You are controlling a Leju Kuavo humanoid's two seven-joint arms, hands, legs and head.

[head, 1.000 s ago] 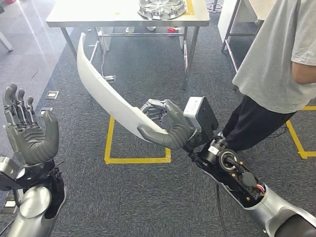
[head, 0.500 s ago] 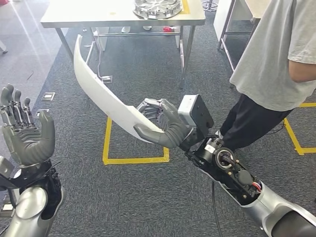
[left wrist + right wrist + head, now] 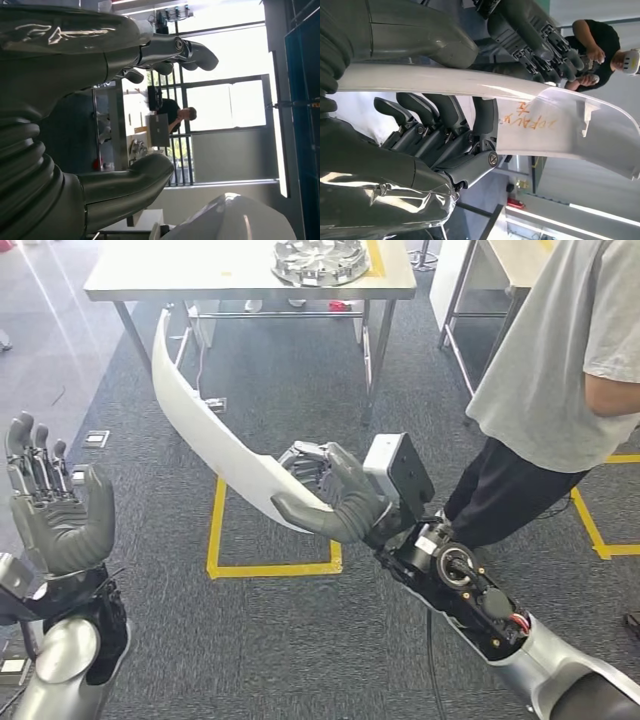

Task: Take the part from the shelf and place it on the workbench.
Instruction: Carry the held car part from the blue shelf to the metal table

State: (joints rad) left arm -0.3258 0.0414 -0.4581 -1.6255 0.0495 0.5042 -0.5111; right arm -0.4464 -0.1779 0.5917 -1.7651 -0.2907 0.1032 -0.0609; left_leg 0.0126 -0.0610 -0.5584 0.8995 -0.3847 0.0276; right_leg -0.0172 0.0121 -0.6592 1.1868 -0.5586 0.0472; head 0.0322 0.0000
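My right hand is holding the white part; my wrist camera is showing orange writing underneath. My left hand is spread, holding nothing. The part's tip points toward the bench.

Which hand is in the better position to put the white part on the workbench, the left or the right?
Probably the right hand: it grips the near end of the long white part, whose far end points toward the workbench. The left hand is raised, open and holds nothing.
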